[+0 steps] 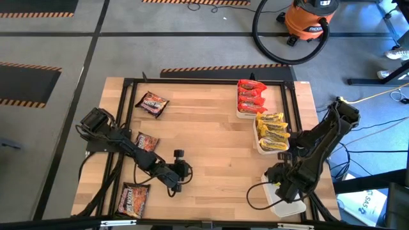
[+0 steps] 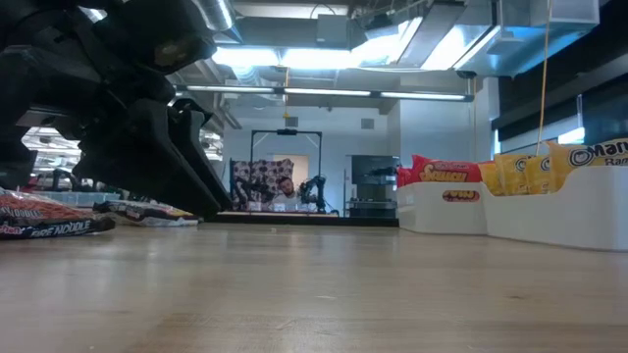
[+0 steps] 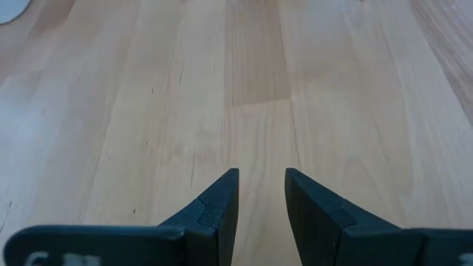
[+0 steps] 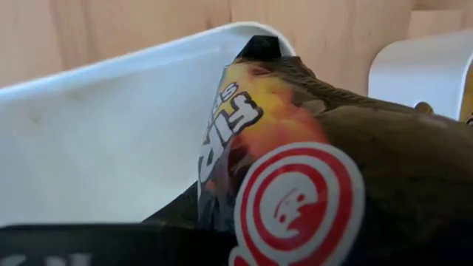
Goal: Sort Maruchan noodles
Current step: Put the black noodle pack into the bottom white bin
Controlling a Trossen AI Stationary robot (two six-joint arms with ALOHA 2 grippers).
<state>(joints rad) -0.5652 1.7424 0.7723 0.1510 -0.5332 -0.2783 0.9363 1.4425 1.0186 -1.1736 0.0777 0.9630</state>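
Three white rectangular foam trays stand along the right edge of the pale wooden table [image 1: 211, 137], apparently one per flavour: the far tray [image 1: 243, 114] holds red shiny plastic noodle packets [image 1: 250, 96], the middle tray [image 1: 263, 148] holds yellow packets [image 1: 272, 131], and the near tray [image 1: 289, 207] looks bare inside, presumably reserved for the dark kind. Right gripper [image 1: 282, 186] hovers at that near tray, its fingers clamped on a dark brown packet printed with a red-and-white emblem [image 4: 325, 177]; the right wrist view shows the packet held over the tray's white floor [image 4: 96, 140], a pose suited to releasing it there. Left gripper [image 1: 181, 170] waits low over bare wood near the table's middle, on the near side; its fingers [image 3: 218, 207] stand slightly parted with nothing between them, as the left wrist view shows. Unsorted dark brown packets remain on the left half: one at the far left [image 1: 152, 103], one beside the left arm [image 1: 146, 142], and one at the near left corner [image 1: 133, 199]. By this reading, red and yellow are sorted and the dark packets are the work still in hand. Beyond the table, an orange shop vacuum with a black hose [image 1: 310, 19] sits on the floor.
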